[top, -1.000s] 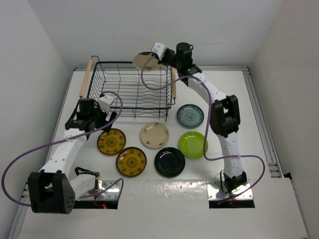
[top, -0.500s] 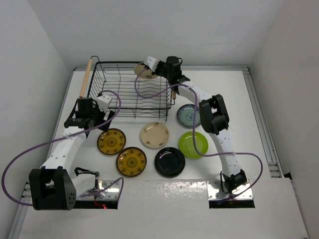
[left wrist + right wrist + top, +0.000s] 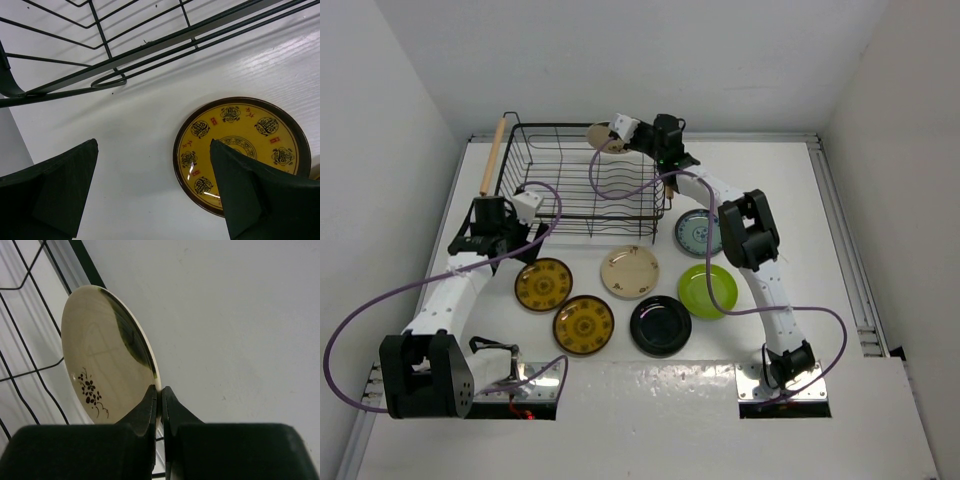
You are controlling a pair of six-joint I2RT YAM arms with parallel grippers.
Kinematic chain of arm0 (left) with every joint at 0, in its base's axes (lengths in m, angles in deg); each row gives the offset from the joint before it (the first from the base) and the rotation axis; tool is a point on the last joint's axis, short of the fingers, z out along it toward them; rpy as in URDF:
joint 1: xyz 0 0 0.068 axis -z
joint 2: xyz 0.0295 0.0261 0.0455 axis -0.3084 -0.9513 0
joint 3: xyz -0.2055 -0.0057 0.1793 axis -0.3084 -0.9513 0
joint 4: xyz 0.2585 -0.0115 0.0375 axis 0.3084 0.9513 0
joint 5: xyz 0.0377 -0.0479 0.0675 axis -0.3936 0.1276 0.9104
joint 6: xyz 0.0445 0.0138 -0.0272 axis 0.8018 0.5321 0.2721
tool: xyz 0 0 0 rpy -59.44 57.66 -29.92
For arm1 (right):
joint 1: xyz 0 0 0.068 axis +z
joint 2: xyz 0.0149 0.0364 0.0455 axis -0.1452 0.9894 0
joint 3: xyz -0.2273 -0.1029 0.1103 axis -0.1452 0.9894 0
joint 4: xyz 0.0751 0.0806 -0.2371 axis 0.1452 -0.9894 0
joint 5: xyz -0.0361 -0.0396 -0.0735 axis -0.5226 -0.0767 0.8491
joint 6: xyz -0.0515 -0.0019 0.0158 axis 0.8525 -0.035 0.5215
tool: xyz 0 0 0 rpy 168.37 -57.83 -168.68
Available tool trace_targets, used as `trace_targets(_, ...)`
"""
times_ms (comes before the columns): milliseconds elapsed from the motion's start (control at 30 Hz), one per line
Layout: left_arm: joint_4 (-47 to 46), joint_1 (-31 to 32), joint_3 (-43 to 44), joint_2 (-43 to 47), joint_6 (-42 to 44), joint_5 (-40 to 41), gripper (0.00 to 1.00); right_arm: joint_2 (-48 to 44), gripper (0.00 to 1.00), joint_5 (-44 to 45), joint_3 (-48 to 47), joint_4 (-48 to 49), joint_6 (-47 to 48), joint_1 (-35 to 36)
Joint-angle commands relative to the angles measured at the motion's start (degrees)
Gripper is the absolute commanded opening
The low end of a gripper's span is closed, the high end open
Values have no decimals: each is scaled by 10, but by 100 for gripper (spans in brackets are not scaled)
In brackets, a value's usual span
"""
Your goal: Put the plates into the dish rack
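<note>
Pinching the rim of the cream plate [image 3: 107,365], right gripper [image 3: 160,390] hovers over dish rack [image 3: 610,225].

Colour rundown: the dish rack [image 3: 582,213] is black wire with pale wooden handles [image 3: 492,157]. The near mustard plate [image 3: 240,150] is yellow with a dark brown rim, black round emblems and tiny red marks, and the second mustard plate [image 3: 583,324] looks the same. There's also a cream plate [image 3: 630,271], a glossy black plate [image 3: 660,325], a lime green plate [image 3: 708,290] and a teal-grey patterned plate [image 3: 700,232]. The beige plate [image 3: 107,365] has a small dark flower sprig. The surface [image 3: 840,250] is white and the cables [image 3: 360,310] are purple.
</note>
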Motion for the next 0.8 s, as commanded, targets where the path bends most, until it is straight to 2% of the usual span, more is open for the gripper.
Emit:
trace_targets(0,-7,-7,17,0,3,-12,99,-67,0,-33,1,58,-10,9)
trace_targets(300,-7,-18,11,0,8,-12,99,-114,0,-62,97,26,18,9)
trace_targets(500,-7,-18,11,0,3,-18,99,-81,0,-10,62,19,44,5)
trace_targets(767,-7,-18,5,0,3,-18,99,-68,0,-15,75,-5,57,3)
